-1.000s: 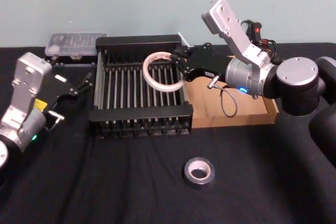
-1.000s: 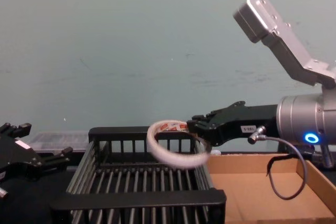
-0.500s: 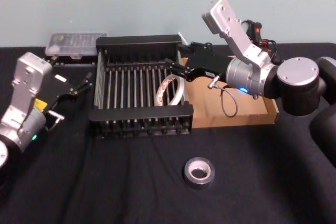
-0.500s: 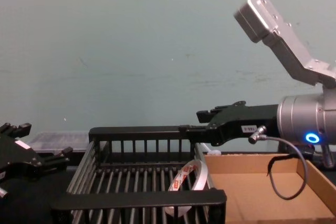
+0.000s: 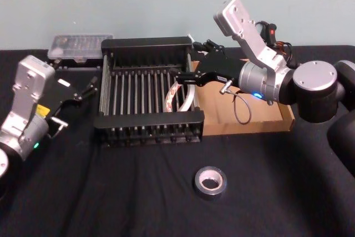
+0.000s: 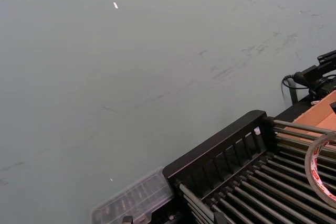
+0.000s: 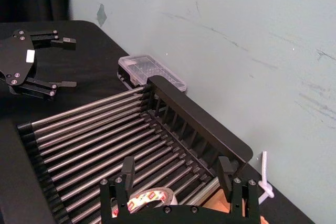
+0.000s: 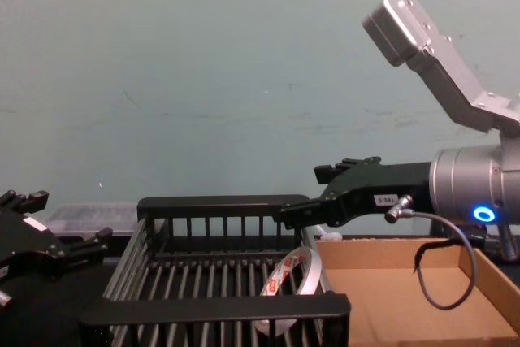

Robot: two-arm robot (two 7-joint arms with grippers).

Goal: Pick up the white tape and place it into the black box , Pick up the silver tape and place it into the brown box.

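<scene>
Head view: the white tape (image 5: pixel 180 94) stands on its edge inside the black box (image 5: pixel 147 120), leaning nr the wall next to the brown box (image 5: pixel 260 120). The right gripper (image 5: pixel 194 62) hangs just above it w/ jaws spread & holding nothing. The left gripper (image 5: pixel 89 88) sits out by the black box's other side, jaws spread too. The silver tape (image 5: pixel 210 182) lies flat on the table (image 5: pixel 111 192), well apart from both boxes. Left wrist view: a bit of the white tape (image 6: pixel 321 169) shows inside the black box (image 6: pixel 220 145). Right wrist view: the white tape (image 7: pixel 147 199) sits under the spread jaws, not touching them. Chest view: the white tape (image 8: pixel 294 278) leans below the right gripper (image 8: pixel 302 193). The silver tape looks small, fat & stiff, prob. heavier than the thin bendy white one, so it should not squash. I think the best hold is from above, one jaw in the hole & one outside.
</scene>
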